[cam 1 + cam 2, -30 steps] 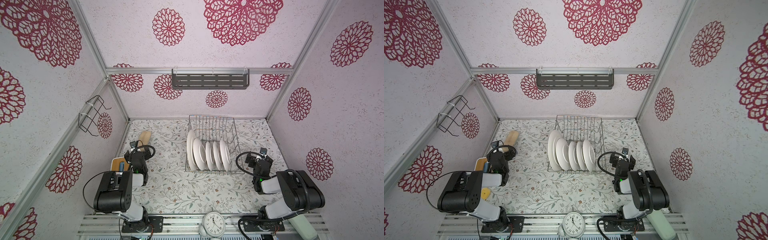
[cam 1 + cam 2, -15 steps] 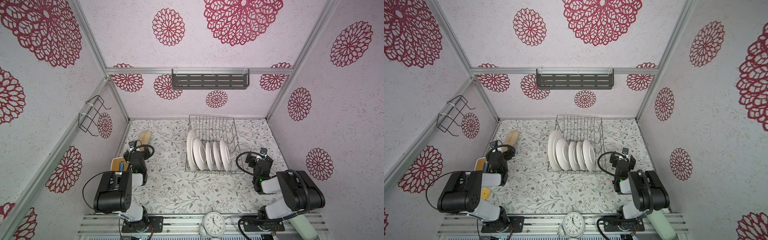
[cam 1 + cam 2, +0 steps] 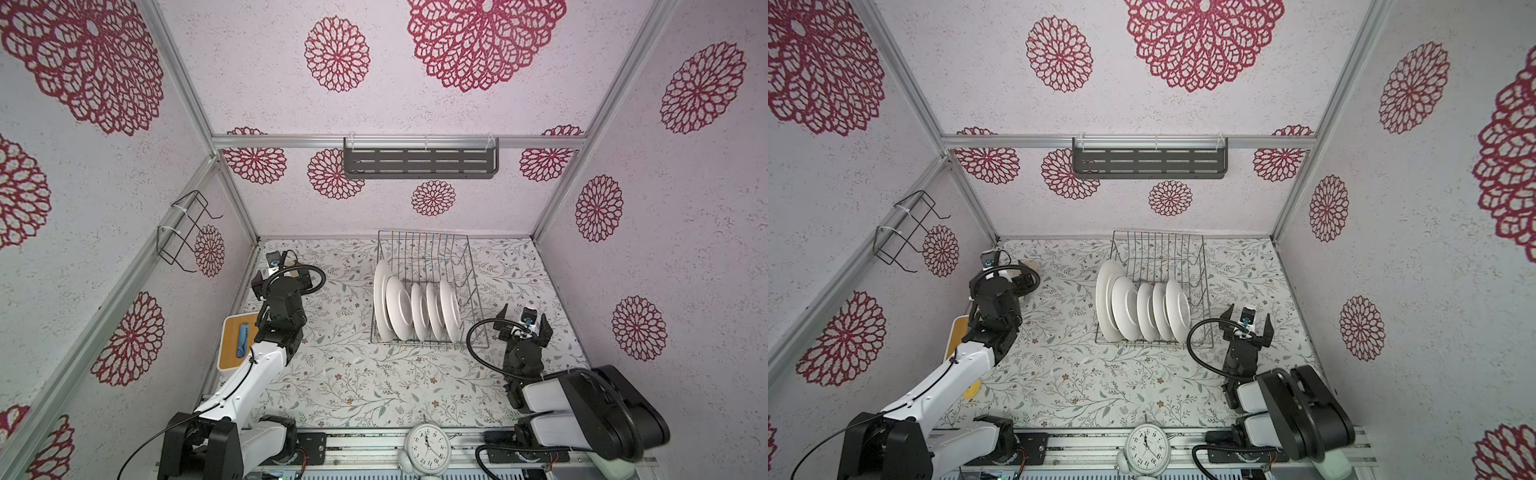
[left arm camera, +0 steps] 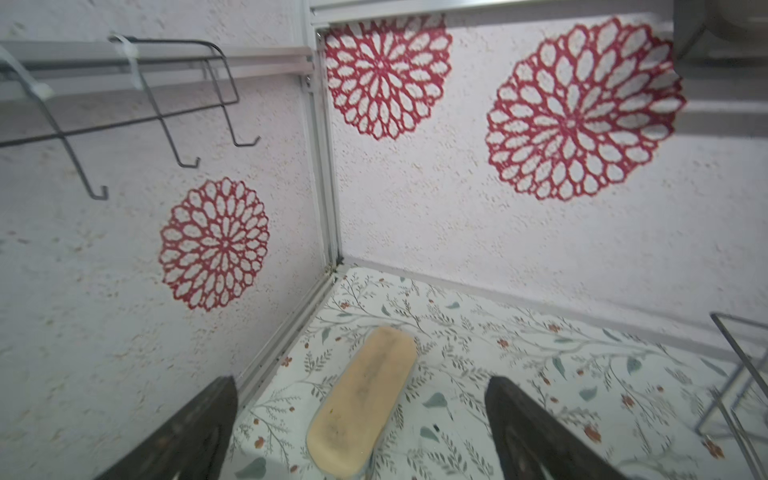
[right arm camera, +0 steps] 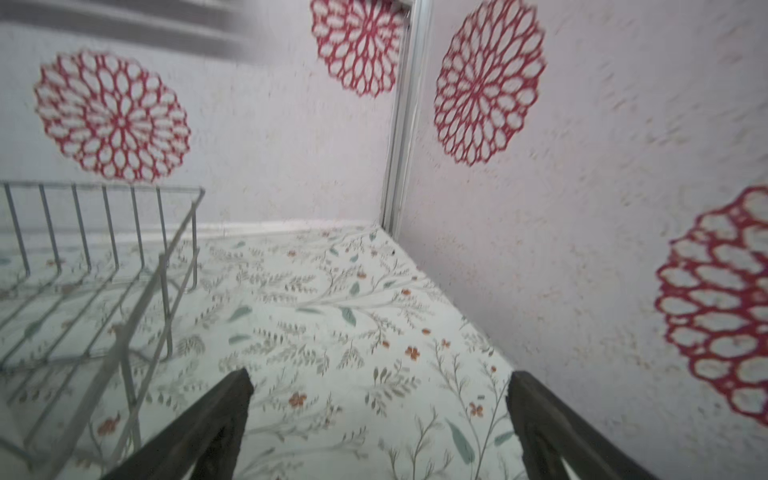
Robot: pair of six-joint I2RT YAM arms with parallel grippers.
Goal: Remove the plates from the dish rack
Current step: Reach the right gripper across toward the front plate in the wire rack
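Five plates [image 3: 415, 309] stand on edge in the near half of the dish rack [image 3: 432, 253], which is by the far edge of the tabletop [image 3: 353, 382]. Only their white backs show. The left gripper [image 4: 360, 384], spread and empty, hovers over a tan oblong block [image 4: 365, 399] near the far left corner; in both top views the arm nearly hides this block. The right gripper [image 5: 380, 376], also spread, holds nothing beside the rack's right side.

Tabletop [image 3: 353, 382] open before dish rack [image 3: 424, 249]; plates [image 3: 399, 307] crowd near half

Plates [image 3: 399, 307] upright in dish rack [image 3: 422, 249], front half; left tool [image 4: 361, 380] left of rack, right tool [image 3: 524, 318] right.
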